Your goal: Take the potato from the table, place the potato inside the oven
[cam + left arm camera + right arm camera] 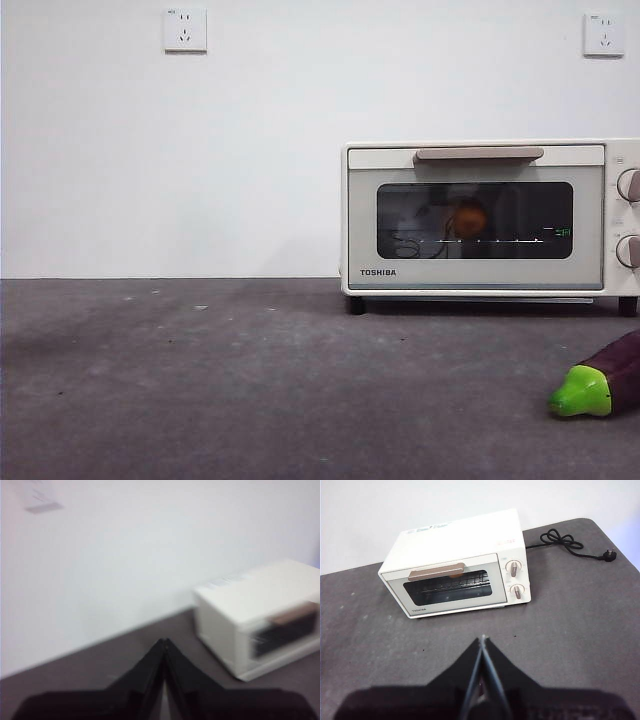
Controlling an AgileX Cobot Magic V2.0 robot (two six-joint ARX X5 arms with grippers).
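cream-white and boxy, the toshiba toaster oven [490, 218] stands on the right of the front view, on the dark grey table [250, 380], its door shut and the beige bar handle [479, 154] across the top of the door. through the dark glass window [475, 220] a rounded orange-brown lump shows, the potato [469, 219], sitting inside the oven above the thin line of the wire rack. two round knobs [629, 185] sit one above the other at the oven's right edge. near the lower right corner a purple eggplant [603, 382] with a bright green cap lies on the table, well in front of the oven and apart from it. two white wall sockets [185, 30] hang high on the pale wall behind. no arm reaches into this view.

from the left wrist, everything is blurred. the left gripper [164, 642] has its two black jaws pressed together to a point, with nothing between them. beyond it the oven [255, 615] shows as a pale box on the table [125, 650], well apart from the gripper.

from the right wrist the picture is sharp. the right gripper [483, 640] is likewise closed to a point and empty, held above the table [580, 630] and well in front of the oven [457, 575]. the oven door is shut, the wire rack [450, 586] visible behind the glass; the potato cannot be made out from here. a black power cord [570, 545] trails loose from the oven's side across the table, ending in a plug.
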